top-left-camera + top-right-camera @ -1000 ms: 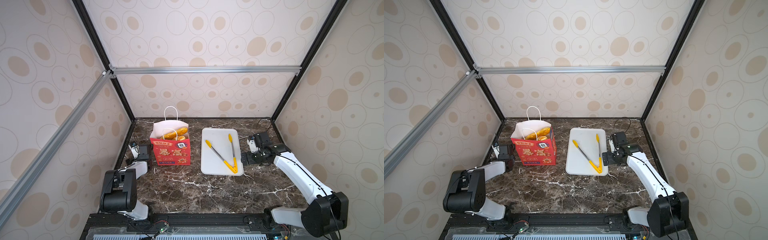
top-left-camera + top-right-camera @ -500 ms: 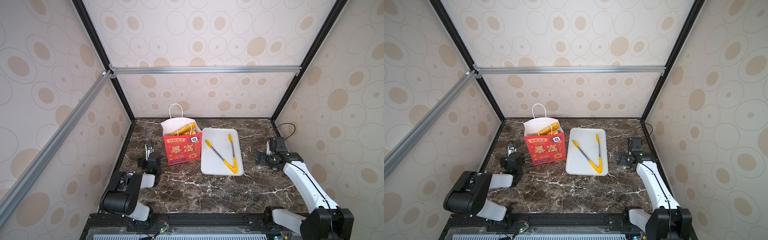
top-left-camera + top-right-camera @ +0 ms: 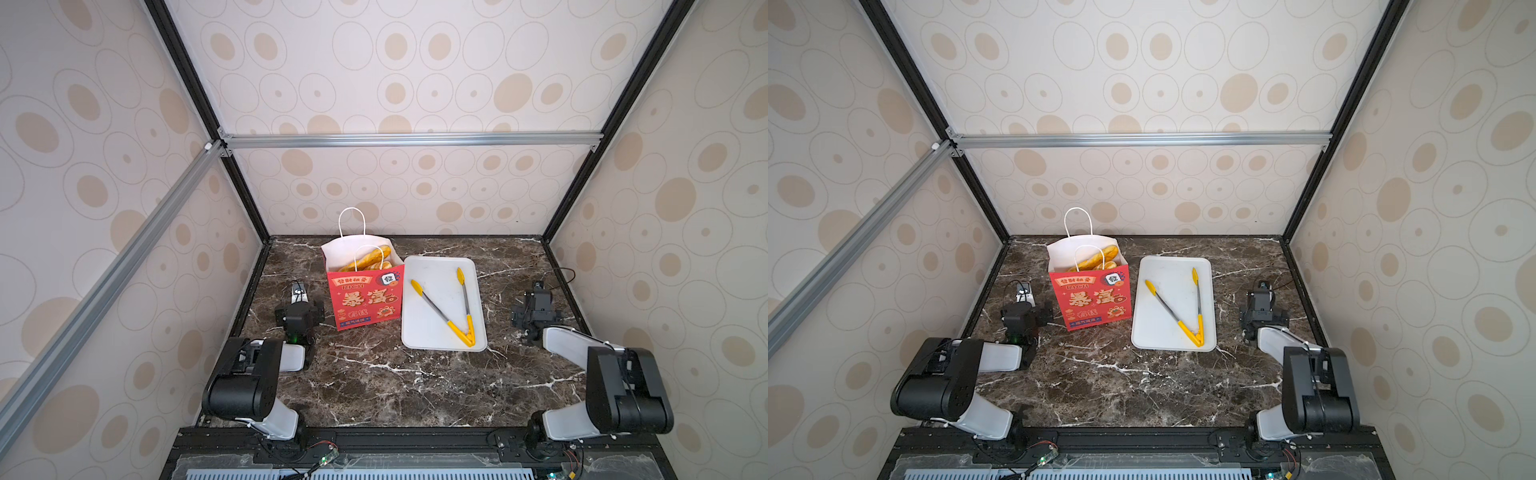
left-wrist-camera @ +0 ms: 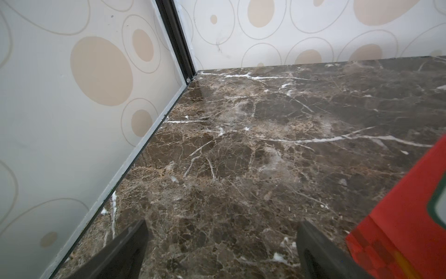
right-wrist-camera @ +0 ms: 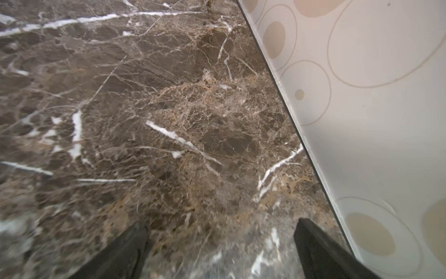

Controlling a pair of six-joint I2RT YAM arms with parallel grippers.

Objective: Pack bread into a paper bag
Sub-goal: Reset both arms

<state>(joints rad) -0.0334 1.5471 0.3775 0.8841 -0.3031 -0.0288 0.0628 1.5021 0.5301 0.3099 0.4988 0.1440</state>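
Standing upright just left of the tray [image 3: 419, 328], the paper bag [image 3: 365, 301] held the bread [image 3: 374, 255]; it had slid right toward the tray. Both arms had withdrawn, left gripper [image 4: 222, 232] and right gripper [image 5: 222, 227] spread wide and empty above bare worktop [image 3: 374, 386]. Packing judged complete

Dark marble tabletop [image 3: 374, 386], oval-patterned beige walls [image 3: 415, 62] (three sides), aluminium crossbar [image 3: 415, 139]

both top views high, sharing the whole table [image 3: 374, 386], wrist views close above it
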